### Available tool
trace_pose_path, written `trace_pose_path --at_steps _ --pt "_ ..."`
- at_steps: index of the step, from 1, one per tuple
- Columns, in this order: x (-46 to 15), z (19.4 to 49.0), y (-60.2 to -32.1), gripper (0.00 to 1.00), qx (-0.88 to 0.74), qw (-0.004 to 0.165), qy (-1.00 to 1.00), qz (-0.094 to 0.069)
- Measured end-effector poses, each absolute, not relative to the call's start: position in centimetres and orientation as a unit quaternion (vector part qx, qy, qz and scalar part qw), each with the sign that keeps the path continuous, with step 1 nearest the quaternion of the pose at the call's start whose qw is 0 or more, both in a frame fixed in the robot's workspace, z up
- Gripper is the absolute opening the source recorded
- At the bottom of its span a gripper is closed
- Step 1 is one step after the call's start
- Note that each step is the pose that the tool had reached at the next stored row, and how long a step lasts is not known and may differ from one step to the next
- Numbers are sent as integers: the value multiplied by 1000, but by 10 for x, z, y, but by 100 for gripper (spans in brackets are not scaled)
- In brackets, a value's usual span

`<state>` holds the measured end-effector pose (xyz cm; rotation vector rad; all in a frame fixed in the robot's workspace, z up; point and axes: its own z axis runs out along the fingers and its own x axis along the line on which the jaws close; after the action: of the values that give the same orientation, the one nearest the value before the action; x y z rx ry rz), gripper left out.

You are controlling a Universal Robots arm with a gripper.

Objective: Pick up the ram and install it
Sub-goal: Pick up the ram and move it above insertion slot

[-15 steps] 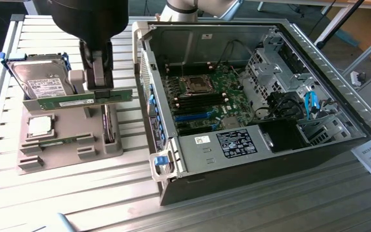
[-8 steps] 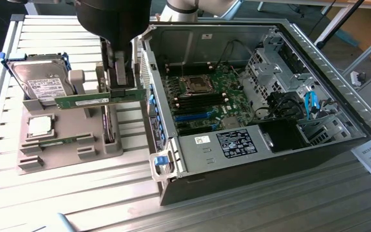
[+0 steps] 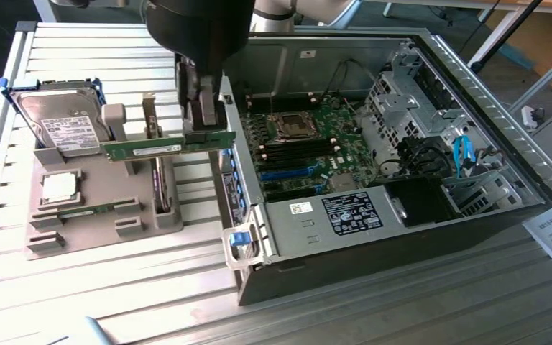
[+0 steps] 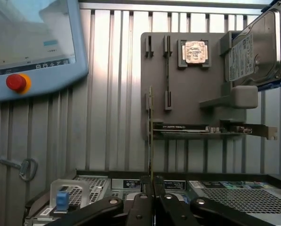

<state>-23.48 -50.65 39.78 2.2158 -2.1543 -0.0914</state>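
The ram (image 3: pixel 156 149) is a long green stick held level above the grey holder tray (image 3: pixel 103 230), just outside the open computer case (image 3: pixel 372 215) on the exterior view's left. My gripper (image 3: pixel 207 135) is shut on the stick's end nearest the case. In the wrist view the ram (image 4: pixel 150 132) runs edge-on as a thin line out from between my fingertips (image 4: pixel 143 197), with my gripper (image 4: pixel 153 190) clamped on it. The motherboard (image 3: pixel 305 144) with its dark memory slots (image 3: pixel 300 153) lies inside the case.
The tray also holds a hard drive (image 3: pixel 60 126), a square processor chip (image 3: pixel 58 187), another green stick (image 3: pixel 84 213) and an expansion card (image 4: pixel 201 128). A teach pendant with a red button (image 4: pixel 16 82) lies on the slatted table. The case wall (image 3: pixel 226 180) stands between tray and motherboard.
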Motion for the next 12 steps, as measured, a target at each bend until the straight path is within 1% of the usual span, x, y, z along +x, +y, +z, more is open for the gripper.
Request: trace_pose_path --at_steps 12 --pt "-206 398 -508 12 716 26 -697 -31"
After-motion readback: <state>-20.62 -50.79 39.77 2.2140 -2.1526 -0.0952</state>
